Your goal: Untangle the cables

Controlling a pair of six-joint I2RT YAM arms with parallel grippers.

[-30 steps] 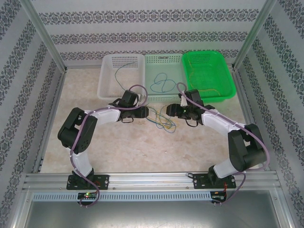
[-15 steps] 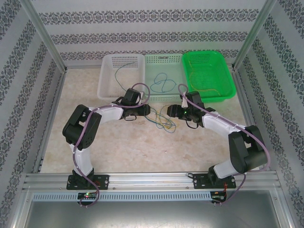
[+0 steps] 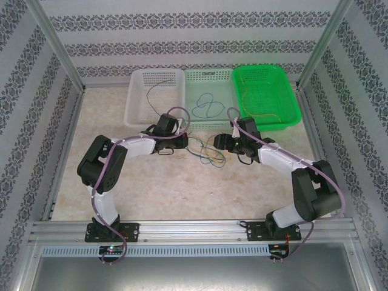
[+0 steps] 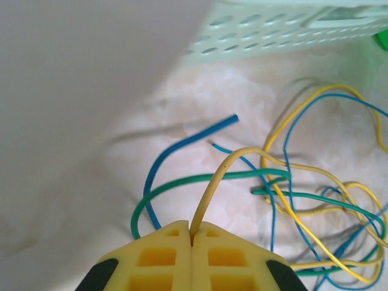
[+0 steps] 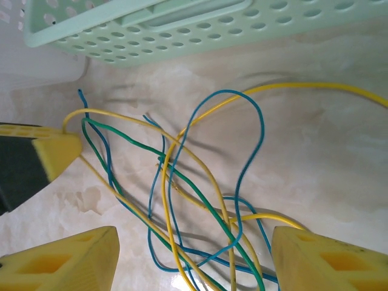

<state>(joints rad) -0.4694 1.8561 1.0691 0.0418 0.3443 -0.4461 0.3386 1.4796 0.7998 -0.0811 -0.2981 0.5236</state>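
My left gripper (image 4: 191, 235) is clenched on a yellow cable (image 4: 213, 182), which rises from between the closed pads and arcs right into the loose heap of yellow, blue and green cables (image 3: 207, 155). That heap lies on the table (image 3: 182, 194) between my two grippers, just near of the pale green basket (image 3: 209, 74). My right gripper (image 5: 194, 257) hangs released above the heap's right side, fingers spread wide, with strands lying beneath the gap and none gripped.
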